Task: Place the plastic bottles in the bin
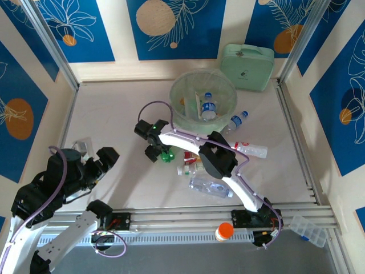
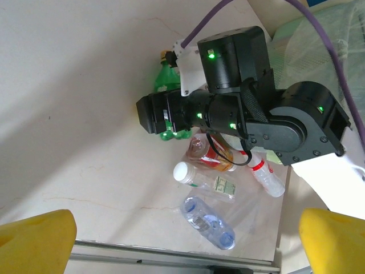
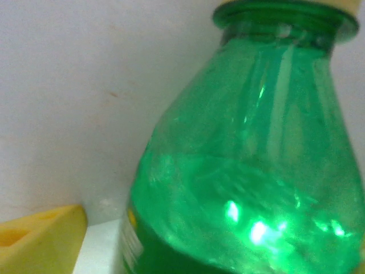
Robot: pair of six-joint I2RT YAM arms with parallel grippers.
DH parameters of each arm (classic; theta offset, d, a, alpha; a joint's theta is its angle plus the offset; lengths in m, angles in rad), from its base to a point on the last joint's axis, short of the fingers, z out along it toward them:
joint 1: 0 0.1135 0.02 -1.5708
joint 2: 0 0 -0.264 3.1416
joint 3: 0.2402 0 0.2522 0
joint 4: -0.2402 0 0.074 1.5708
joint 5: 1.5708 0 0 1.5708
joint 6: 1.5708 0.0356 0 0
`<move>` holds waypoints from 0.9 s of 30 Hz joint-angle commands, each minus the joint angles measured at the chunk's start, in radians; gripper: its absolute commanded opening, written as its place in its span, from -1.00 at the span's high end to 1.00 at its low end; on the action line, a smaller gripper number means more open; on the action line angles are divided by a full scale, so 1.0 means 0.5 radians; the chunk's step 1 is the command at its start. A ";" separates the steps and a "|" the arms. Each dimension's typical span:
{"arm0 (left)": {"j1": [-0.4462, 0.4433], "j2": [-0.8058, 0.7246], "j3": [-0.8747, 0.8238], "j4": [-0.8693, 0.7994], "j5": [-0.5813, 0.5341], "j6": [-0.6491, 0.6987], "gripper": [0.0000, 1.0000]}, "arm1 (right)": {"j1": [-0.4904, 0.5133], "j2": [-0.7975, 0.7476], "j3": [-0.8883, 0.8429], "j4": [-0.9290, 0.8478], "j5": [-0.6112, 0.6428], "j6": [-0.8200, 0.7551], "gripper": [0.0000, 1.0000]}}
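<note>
Inspecting the table (image 1: 114, 120) from above, the bin (image 1: 178, 91) stands at the far centre, just near of a mint-green case (image 1: 248, 67) that lies against the far wall. A blue-capped bottle (image 1: 208, 107) sits inside the bin beside a pale item too unclear to identify.

Outside the bin:
- A second blue-capped bottle (image 1: 236, 121) lies just beside its right wall.
- A red-labelled clear bottle (image 1: 251, 150) lies to the right of the right arm (image 1: 219, 160).
- A white-capped bottle (image 2: 197, 177) and a crumpled clear bottle (image 2: 208, 222) lie nearer, close together.
- A green bottle (image 1: 167, 155) lies on its side at the left end of this group.

The right gripper (image 1: 156, 150) is lowered over the green bottle at mid-table. In the right wrist view the bottle sits between the jaws. One yellow pad (image 3: 40, 237) shows at lower left with a pale strip between it and the bottle. The jaws are spread and no clamp is visible; the far side of the bottle hides the other pad.

The left gripper (image 2: 185, 242) hangs at the near left, well apart from every bottle. Its yellow fingers (image 2: 34, 240) are spread wide with nothing between them.

An orange-capped item (image 1: 224, 230) stands on the front rail. A clear compartment box (image 1: 308, 229) rests at the near right.
</note>
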 commanded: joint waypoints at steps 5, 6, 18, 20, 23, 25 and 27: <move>0.018 -0.006 -0.007 0.024 0.028 0.002 -0.99 | 0.000 -0.190 -0.112 0.020 -0.035 -0.023 -0.38; 0.018 -0.006 -0.004 0.022 0.025 0.002 -0.99 | -0.008 -0.186 -0.103 0.023 -0.042 -0.017 -0.37; 0.018 0.019 0.042 0.011 -0.002 0.012 -0.99 | -0.007 -0.296 -0.114 0.061 -0.179 0.017 -0.14; 0.017 0.019 0.051 0.008 -0.013 0.020 -0.99 | -0.004 -0.399 -0.188 0.120 -0.199 0.031 -0.13; 0.018 0.019 0.055 0.006 -0.021 0.025 -0.99 | 0.006 -0.568 -0.297 0.206 -0.260 0.043 -0.13; 0.018 0.007 0.040 0.020 -0.026 0.015 -0.99 | 0.021 -0.667 -0.340 0.233 -0.309 0.052 -0.12; 0.018 -0.006 0.022 0.031 -0.025 0.002 -0.99 | 0.043 -0.772 -0.388 0.261 -0.321 0.057 -0.12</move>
